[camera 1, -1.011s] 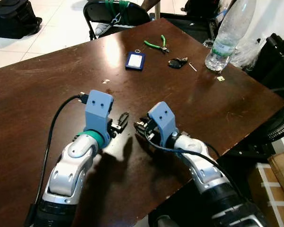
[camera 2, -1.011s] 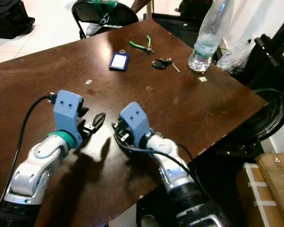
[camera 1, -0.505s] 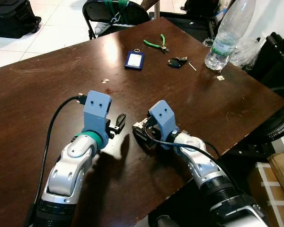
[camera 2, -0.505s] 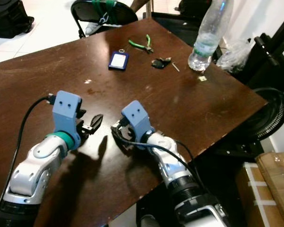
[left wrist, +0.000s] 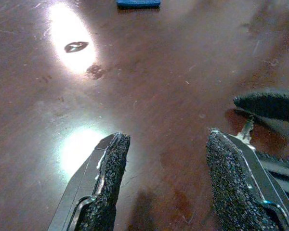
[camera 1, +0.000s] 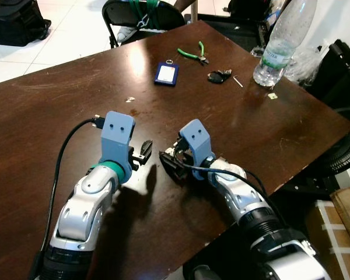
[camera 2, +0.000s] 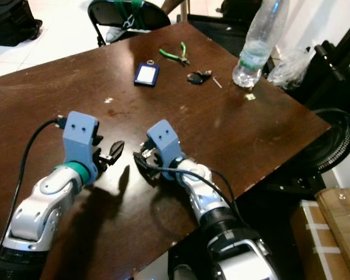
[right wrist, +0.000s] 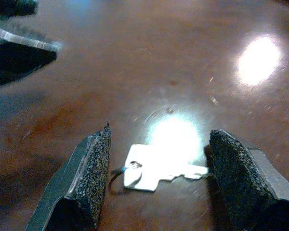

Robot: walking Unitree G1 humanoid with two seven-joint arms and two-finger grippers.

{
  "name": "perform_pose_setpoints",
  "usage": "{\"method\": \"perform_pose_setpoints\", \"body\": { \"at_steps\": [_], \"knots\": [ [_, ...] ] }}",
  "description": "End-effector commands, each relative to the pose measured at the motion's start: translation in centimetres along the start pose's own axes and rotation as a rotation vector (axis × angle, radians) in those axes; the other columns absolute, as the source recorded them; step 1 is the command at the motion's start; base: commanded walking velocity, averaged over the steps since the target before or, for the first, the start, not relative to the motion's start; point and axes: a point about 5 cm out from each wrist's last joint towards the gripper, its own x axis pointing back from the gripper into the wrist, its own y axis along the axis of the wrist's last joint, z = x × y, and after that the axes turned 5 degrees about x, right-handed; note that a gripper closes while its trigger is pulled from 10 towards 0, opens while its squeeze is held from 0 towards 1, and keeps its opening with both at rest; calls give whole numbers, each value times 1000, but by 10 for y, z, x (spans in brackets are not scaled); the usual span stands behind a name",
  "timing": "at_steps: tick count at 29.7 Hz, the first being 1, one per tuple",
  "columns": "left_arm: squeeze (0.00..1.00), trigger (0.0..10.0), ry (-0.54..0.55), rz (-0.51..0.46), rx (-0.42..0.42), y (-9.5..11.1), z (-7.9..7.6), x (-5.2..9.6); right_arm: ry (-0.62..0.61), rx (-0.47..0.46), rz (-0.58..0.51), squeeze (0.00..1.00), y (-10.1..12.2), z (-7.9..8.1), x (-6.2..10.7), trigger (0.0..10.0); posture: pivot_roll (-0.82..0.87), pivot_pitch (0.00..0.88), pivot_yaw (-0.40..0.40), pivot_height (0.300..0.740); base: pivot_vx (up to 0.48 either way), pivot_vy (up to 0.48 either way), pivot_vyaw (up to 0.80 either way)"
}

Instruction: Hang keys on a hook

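**Right wrist view: a key lying between spread jaws**

Right wrist view shows a flat silver metal key (right wrist: 156, 172) with a small wire ring lying on the dark brown polished wooden bench (right wrist: 149, 62). It sits between the two rough black fingers (right wrist: 94, 168) of the right gripper (right wrist: 156, 180), whose jaws are spread; the key's tip is at or just beside one pad, and contact cannot be told. A bright glare patch falls on the wood just beyond the key.

From the head, the right gripper (camera 1: 170, 165) lies low over the bench near its front edge, pointing toward ten o'clock. The left gripper (camera 1: 144, 149) points toward two o'clock, its tips close to the right gripper's. Its jaws are likewise spread, holding nothing, with bare wood between the pads (left wrist: 108, 168).

Farther off, near twelve to one o'clock, lie a blue rectangular tag with a ring (camera 1: 166, 73), green-handled pliers (camera 1: 193, 55), a dark bunch of keys (camera 1: 219, 76) and a clear plastic bottle (camera 1: 278, 41) standing upright near the far right edge. A black folding chair (camera 1: 141, 14) stands beyond the far edge.
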Motion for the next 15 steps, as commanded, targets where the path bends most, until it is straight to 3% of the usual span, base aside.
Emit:
{"method": "perform_pose_setpoints", "body": {
  "at_steps": [1,4,5,6,7,8,9,13,14,15],
  "knots": [
    [0,10000,4,15,-4,-2,-1,1,3,-15,7,0,-4,2,-1,10000,-42,191,73,740,0,0,0],
    [0,10000,5,16,-4,-2,-1,1,7,-16,9,0,-5,3,-2,10000,-40,192,73,740,0,0,0],
    [0,10000,7,17,-4,-3,0,2,10,-17,12,0,-6,4,-3,8824,-40,192,73,740,0,0,0],
    [0,10000,7,17,-4,-3,0,2,10,-17,12,0,-6,4,-3,8824,-40,192,73,740,0,0,0],
    [0,10000,9,20,-5,-3,0,2,13,-19,16,0,-8,4,-3,4941,-36,193,74,740,0,0,0],
    [0,10000,9,20,-5,-3,0,2,13,-19,16,0,-8,4,-3,4941,-36,193,74,740,0,0,0],
    [0,10000,10,23,-6,-4,1,3,14,-22,19,0,-9,5,-4,3020,-36,193,74,740,0,0,0],
    [0,10000,11,24,-7,-4,1,3,15,-24,20,0,-9,5,-4,3020,-36,193,74,740,0,0,0],
    [0,10000,11,28,-7,-5,0,3,14,-29,20,0,-11,5,-4,157,-37,194,77,740,0,0,0],
    [0,10000,11,28,-7,-5,0,3,14,-29,20,0,-11,5,-4,157,-37,194,77,740,0,0,0]
  ]
}}
